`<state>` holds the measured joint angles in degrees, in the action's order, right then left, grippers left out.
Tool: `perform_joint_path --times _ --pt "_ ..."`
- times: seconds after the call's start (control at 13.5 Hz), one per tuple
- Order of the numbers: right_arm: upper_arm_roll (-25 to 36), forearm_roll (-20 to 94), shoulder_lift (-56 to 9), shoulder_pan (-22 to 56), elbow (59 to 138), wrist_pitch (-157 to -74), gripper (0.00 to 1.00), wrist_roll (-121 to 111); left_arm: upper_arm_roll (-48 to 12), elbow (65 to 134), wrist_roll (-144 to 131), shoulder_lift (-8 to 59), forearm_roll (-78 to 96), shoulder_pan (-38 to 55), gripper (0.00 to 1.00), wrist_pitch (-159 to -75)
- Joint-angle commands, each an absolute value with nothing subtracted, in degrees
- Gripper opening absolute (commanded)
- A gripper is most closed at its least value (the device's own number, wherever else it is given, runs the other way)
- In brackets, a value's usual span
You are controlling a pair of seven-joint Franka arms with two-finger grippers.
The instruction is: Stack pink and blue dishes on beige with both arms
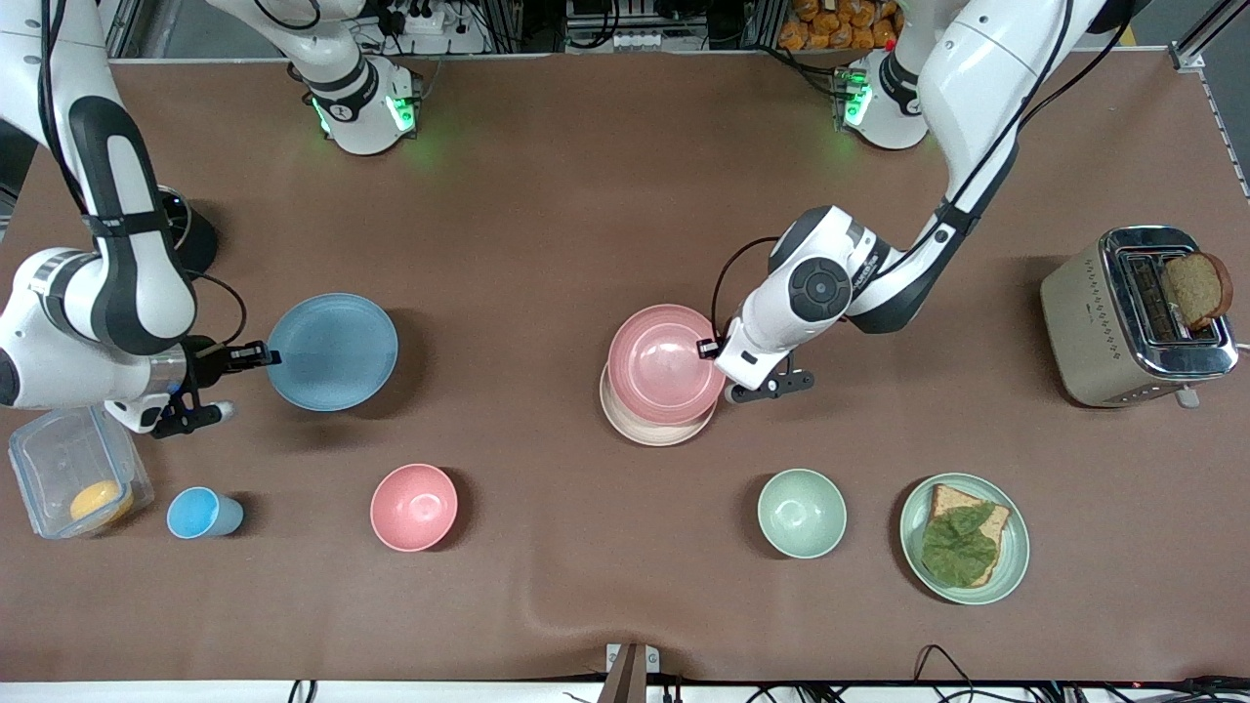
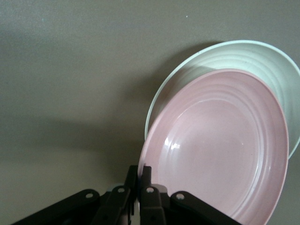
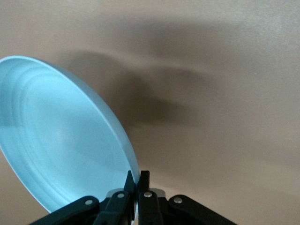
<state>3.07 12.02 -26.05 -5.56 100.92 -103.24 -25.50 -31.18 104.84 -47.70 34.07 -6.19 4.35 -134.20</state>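
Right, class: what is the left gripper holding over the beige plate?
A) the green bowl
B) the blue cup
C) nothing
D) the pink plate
D: the left gripper is shut on the rim of the pink plate, which hangs tilted just over the beige plate.

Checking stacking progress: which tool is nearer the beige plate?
Left. The left tool holds the pink plate by its rim right over the beige plate. The right tool holds the blue plate near the right arm's end.
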Motion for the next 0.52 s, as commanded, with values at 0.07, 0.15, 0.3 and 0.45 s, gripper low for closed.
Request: perform_joint_path --times 0.07,0.15,0.3,0.45 --pt "3.3 12.8 -26.5 -3.1 96.6 -99.8 0.0 -20.1 -31.3 104.2 -48.6 35.2 -11.0 4.5 0.0 -137.3" --pt "3.3 12.8 -26.5 -2.3 96.2 -99.3 0.0 -19.3 -31.3 104.2 -48.6 35.5 -11.2 4.5 0.0 -138.2" --pt "3.3 12.8 -26.5 -1.8 95.8 -99.2 0.0 -18.2 -31.3 104.2 -48.4 36.3 -11.7 4.5 0.0 -139.2" --pt "3.3 12.9 -26.5 -1.0 95.4 -99.2 0.0 -17.7 -31.3 104.2 -48.3 36.5 -11.7 4.5 0.0 -140.5"
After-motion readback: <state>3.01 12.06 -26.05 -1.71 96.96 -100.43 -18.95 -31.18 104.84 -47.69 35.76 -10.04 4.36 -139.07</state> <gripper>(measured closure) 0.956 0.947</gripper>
